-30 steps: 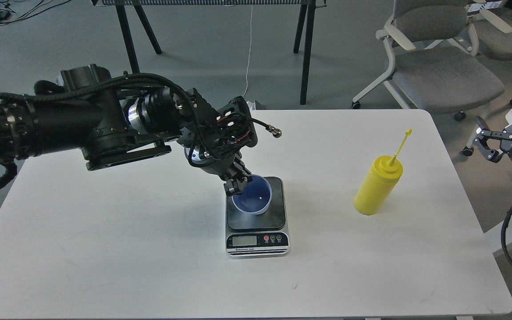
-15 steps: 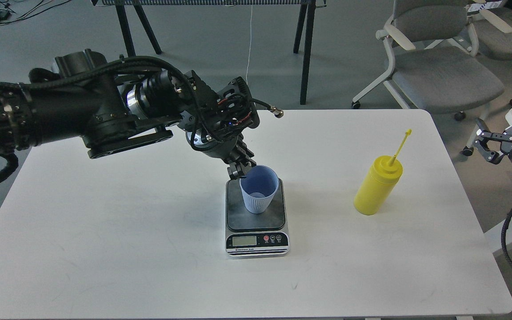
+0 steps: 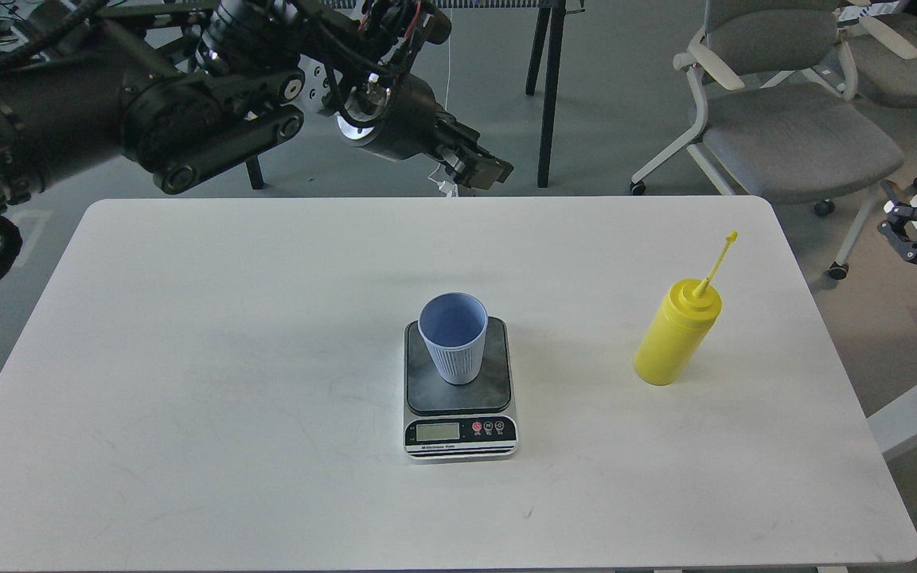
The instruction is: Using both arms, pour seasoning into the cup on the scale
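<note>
Blue cup (image 3: 453, 337), one only, stands upright on the single scale (image 3: 459, 388) mid-table; one yellow seasoning bottle (image 3: 675, 333) stands well to its right. Left gripper (image 3: 481, 168) hangs beyond the table's far edge holding nothing, its gap unreadable; right gripper (image 3: 907, 231) sits at the frame edge, spread unclear

Mid-frame, the light blue ribbed cup (image 3: 453, 337) stands upright on my grey scale (image 3: 460, 390); the yellow squeeze bottle (image 3: 675, 333) stands right of them, apart.

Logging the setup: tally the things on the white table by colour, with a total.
Yellow: 1, the squeeze bottle.
Light blue: 1, the cup.
Grey and silver: 1, the scale, under the cup.
Total: 3.
</note>
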You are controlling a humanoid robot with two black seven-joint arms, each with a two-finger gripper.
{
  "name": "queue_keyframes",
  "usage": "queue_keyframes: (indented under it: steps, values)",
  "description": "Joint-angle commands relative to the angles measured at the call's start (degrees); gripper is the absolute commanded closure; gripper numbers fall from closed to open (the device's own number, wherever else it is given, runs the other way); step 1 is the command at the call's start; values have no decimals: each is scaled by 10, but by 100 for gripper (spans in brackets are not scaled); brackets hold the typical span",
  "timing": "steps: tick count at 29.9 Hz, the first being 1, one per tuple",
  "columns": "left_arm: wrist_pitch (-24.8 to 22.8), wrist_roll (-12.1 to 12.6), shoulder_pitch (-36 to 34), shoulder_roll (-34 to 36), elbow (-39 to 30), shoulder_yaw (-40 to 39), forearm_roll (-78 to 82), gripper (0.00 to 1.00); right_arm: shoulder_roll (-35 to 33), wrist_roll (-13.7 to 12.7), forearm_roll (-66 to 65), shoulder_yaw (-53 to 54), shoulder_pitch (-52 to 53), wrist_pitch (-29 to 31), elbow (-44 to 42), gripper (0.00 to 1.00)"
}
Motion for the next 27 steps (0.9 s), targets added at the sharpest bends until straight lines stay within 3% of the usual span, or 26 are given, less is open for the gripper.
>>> queue_keyframes:
  steps: [1, 8, 16, 27]
  values:
    - [0, 0, 1, 6, 36, -4, -65, 34, -14, 1, 0, -38, 26, 0, -1, 1]
    - [0, 0, 5, 7, 111, -18, -166, 34, -9, 1, -6, -67, 56, 0, -6, 1]
    - [0, 0, 10, 8, 114, -34, -187, 32, -6, 1, -23, -123, 136, 0, -7, 1]
    - [0, 0, 30, 5, 114, -63, -191, 32, -1, -2, 12, -120, 175, 0, 4, 1]
